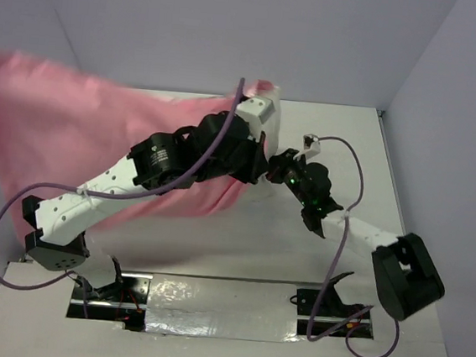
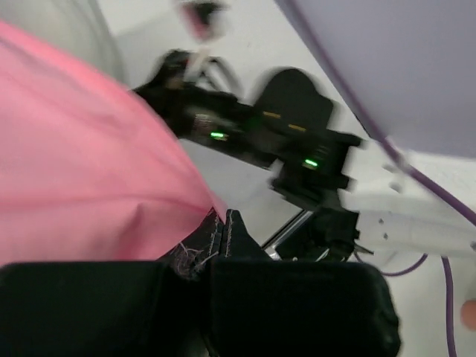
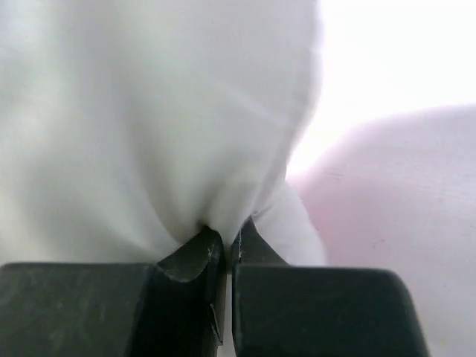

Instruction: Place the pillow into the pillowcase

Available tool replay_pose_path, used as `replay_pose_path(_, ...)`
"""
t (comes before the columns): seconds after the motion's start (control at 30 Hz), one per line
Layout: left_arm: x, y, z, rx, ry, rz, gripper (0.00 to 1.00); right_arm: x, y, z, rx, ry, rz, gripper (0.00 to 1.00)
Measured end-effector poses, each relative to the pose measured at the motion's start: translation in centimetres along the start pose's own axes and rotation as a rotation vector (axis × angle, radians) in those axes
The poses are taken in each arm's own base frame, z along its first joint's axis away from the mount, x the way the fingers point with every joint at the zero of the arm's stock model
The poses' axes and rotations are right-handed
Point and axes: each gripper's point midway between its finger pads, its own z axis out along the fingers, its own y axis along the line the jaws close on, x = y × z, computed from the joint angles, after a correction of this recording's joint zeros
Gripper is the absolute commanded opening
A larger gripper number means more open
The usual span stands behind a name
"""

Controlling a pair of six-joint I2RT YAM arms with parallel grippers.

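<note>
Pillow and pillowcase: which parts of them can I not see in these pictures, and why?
- Top view: the pillowcase is blurred and cut off by the left edge; its opening does not show.
- Right wrist view: the pillow fills the left and middle of the picture, so its left edge is cut off.
- Top view: the pillow cannot be made out; the left arm covers the middle.

The right end effector (image 3: 225,245) pinches the white pillow (image 3: 149,111), pink pillowcase (image 3: 394,201) just beside.

Raised pillowcase (image 1: 57,127) blocks left half of bench (image 1: 359,148). Left arm (image 1: 128,176) and right arm (image 1: 368,233) crowd centre. Passage open at right rear, bounded by walls (image 1: 450,81).
</note>
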Motion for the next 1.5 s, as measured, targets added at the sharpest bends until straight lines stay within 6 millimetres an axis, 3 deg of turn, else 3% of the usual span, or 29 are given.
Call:
replay_pose_path(0.1, 0.3, 3.9, 1.3, -0.024, 0.008, -0.107, 0.0, -1.4, 1.7, -2.3, -0.05, -0.049, -0.001, 0.0)
replay_pose_path(0.2, 1.8, 8.9, 3.8, -0.122, 0.054, -0.182, 0.0, -1.1, 3.4, -4.1, -0.112, -0.048, 0.008, 0.0)
replay_pose_path(0.33, 3.5, 11.9, 7.9, -0.192, 0.115, -0.229, 0.0, 0.4, 2.2, -5.8, -0.066, -0.013, 0.017, 0.0)
replay_pose_path(0.47, 3.9, 11.2, 11.6, -0.165, 0.149, -0.231, 0.0, 0.9, 1.3, -7.4, -0.021, 0.004, 0.023, 0.0)
replay_pose_path(0.6, 3.0, 9.7, 13.5, -0.095, 0.154, -0.235, 0.0, 0.5, 0.9, -8.4, 0.011, -0.011, 0.021, 0.0)
replay_pose_path(0.73, 2.5, 8.2, 14.8, -0.021, 0.161, -0.236, 0.0, 1.2, -0.3, -8.2, 0.053, 0.011, 0.006, 0.0)
replay_pose_path(0.83, 3.2, 7.3, 16.1, 0.028, 0.195, -0.225, 0.0, 3.2, -0.9, -7.1, 0.057, 0.088, 0.011, 0.0)
replay_pose_path(0.9, 3.7, 6.5, 17.0, 0.042, 0.21, -0.199, 0.2, 5.5, -2.2, -6.4, 0.08, 0.171, 0.021, 0.0)
replay_pose_path(0.93, 4.1, 6.3, 17.2, 0.044, 0.225, -0.177, 0.34, 6.5, -2.6, -6.3, 0.088, 0.205, 0.028, 0.05)
replay_pose_path(0.97, 4.5, 5.8, 17.2, 0.052, 0.237, -0.156, 0.56, 7.0, -2.8, -6.3, 0.089, 0.226, 0.031, 0.14)
replay_pose_path(1.0, 4.8, 5.2, 17.2, 0.063, 0.245, -0.14, 0.99, 7.3, -2.8, -6.4, 0.087, 0.238, 0.032, 0.24)
replay_pose_path(1.03, 5.0, 4.6, 17.0, 0.075, 0.249, -0.123, 0.99, 7.2, -2.6, -6.5, 0.077, 0.237, 0.027, 0.42)
replay_pose_path(1.1, 5.2, 3.8, 16.3, 0.077, 0.245, -0.098, 0.99, 6.4, -1.7, -7.0, 0.052, 0.222, -0.003, 0.53)
replay_pose_path(1.13, 5.4, 3.9, 15.8, 0.067, 0.246, -0.086, 0.99, 5.9, -1.2, -7.4, 0.04, 0.215, -0.024, 0.68)
replay_pose_path(1.2, 5.3, 3.8, 14.6, 0.054, 0.244, -0.073, 0.99, 4.7, -0.5, -8.4, 0.033, 0.188, -0.049, 0.81)
replay_pose_path(1.3, 4.6, 4.3, 12.6, 0.002, 0.222, -0.052, 0.99, 2.5, -0.4, -10.1, 0.051, 0.139, -0.061, 0.87)
replay_pose_path(1.37, 3.9, 3.1, 12.0, 0.008, 0.188, -0.044, 0.99, 1.1, -1.2, -11.4, 0.095, 0.118, -0.06, 0.91)
replay_pose_path(1.43, 3.8, 2.3, 11.2, -0.028, 0.169, -0.018, 0.99, 0.0, -3.3, -12.7, 0.179, 0.091, -0.039, 0.91)
replay_pose_path(1.5, 4.8, 2.8, 9.9, -0.108, 0.2, 0.022, 0.99, -2.3, -6.5, -14.2, 0.307, 0.013, -0.009, 0.92)
